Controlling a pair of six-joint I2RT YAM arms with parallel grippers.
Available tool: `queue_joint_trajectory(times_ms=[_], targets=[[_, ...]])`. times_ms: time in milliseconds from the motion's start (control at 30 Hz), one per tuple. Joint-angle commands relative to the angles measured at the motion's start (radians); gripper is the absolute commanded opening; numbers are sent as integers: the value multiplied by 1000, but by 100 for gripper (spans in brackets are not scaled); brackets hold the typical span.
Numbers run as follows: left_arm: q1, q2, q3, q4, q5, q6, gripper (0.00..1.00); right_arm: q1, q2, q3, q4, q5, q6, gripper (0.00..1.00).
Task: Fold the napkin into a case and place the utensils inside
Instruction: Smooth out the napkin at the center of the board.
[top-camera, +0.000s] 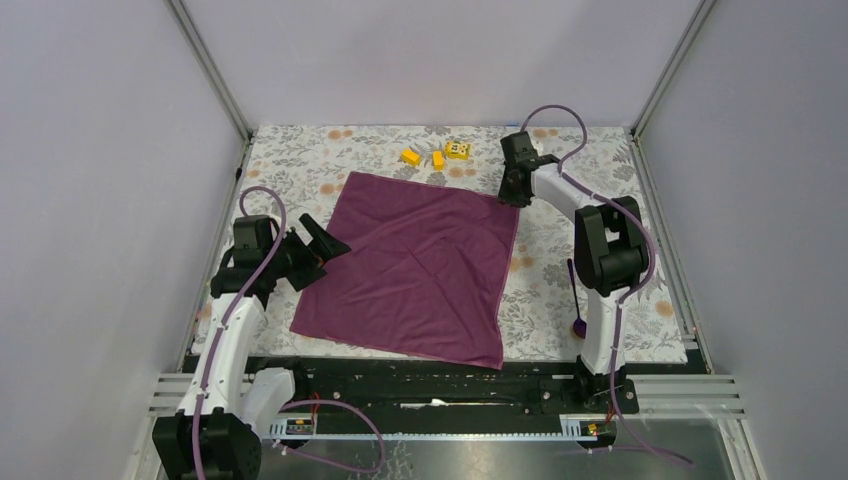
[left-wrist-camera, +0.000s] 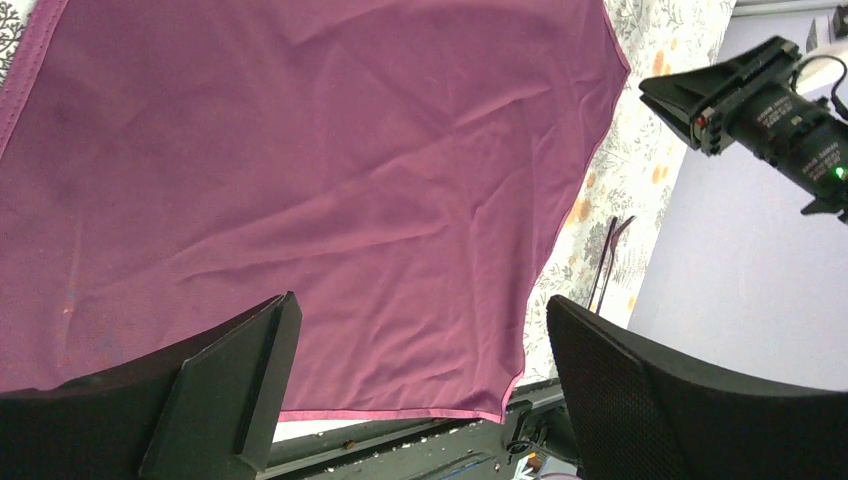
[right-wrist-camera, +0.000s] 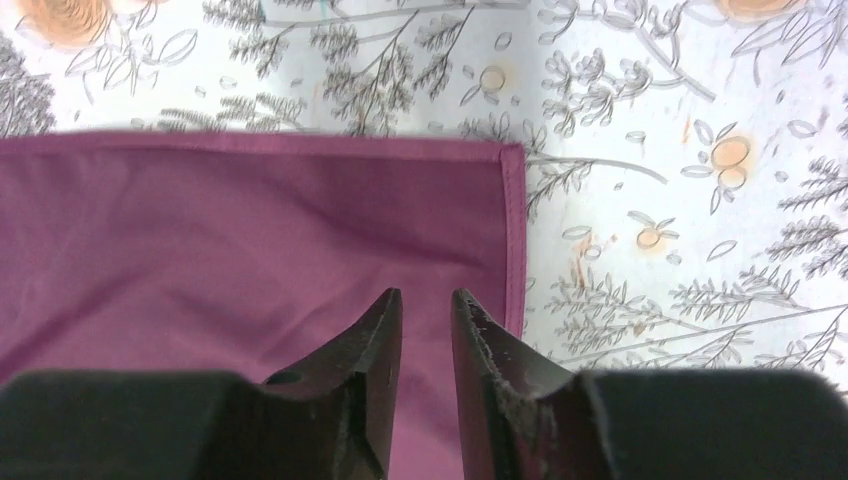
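Observation:
The plum-purple napkin (top-camera: 420, 265) lies spread flat, one layer, on the floral tablecloth. My left gripper (top-camera: 327, 243) hovers at its left edge with the jaws wide open and nothing between them. In the left wrist view the napkin (left-wrist-camera: 320, 180) fills most of the frame beyond the gripper (left-wrist-camera: 420, 330). My right gripper (top-camera: 514, 190) is over the napkin's far right corner (right-wrist-camera: 300, 230). In the right wrist view its fingertips (right-wrist-camera: 427, 295) stand a narrow gap apart, with no cloth pinched. The dark purple utensils (top-camera: 575, 295) lie right of the napkin beside the right arm, and show as thin handles (left-wrist-camera: 605, 265) in the left wrist view.
Three small yellow blocks (top-camera: 436, 155) sit just beyond the napkin's far edge. The near black rail (top-camera: 420, 380) runs along the table's front, close to the napkin's near edge. Frame posts and grey walls enclose the table on the other three sides.

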Motion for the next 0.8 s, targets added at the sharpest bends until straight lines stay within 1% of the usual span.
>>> queue_joint_trajectory(times_ms=[0,200,367,533,767], targets=[[-5,-26,18,49,40,47,99,-11,65,93,-69,83,-32,31],[-7,-20,59,38,38,81,99,-36,162,130,-65,54,-12,28],[-6,-14,82,32,30,93,99,-58,214,158,-66,67,-5,27],[-6,17,84,48,32,85,99,-82,266,204,-80,71,-18,30],[-8,56,104,100,56,42,99,-115,364,332,-119,44,-17,35]])
